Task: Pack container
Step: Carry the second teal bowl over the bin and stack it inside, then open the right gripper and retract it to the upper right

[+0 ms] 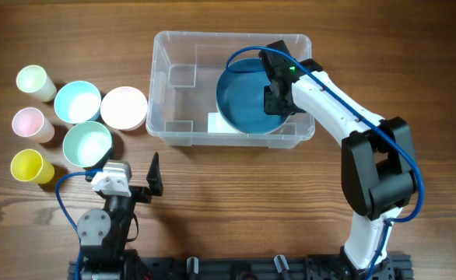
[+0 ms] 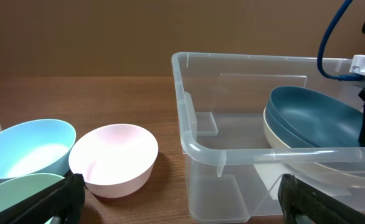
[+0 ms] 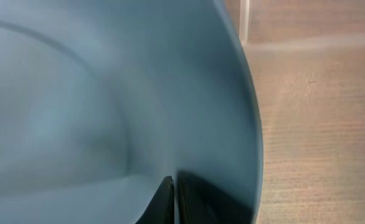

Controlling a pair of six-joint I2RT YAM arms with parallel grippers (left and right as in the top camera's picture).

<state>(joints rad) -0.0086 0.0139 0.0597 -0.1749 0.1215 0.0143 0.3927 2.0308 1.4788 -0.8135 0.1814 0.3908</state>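
Observation:
The clear plastic container point(image 1: 159, 85) stands at the back centre; it also shows in the left wrist view point(image 2: 189, 140). A dark blue bowl point(image 1: 247, 97) lies tilted inside its right half, resting on a cream bowl point(image 2: 294, 146). My right gripper point(image 1: 278, 97) reaches into the container and is shut inside the dark blue bowl, with nothing between its fingers point(image 3: 175, 186). My left gripper point(image 1: 131, 177) is open and empty near the front, jaws point(image 2: 182, 205) facing the container's near corner.
Left of the container stand a pale pink bowl point(image 1: 124, 107), a light blue bowl point(image 1: 78, 101) and a mint bowl point(image 1: 87, 143). Further left are a pale green cup point(image 1: 35, 81), a pink cup point(image 1: 29, 122) and a yellow cup point(image 1: 29, 166).

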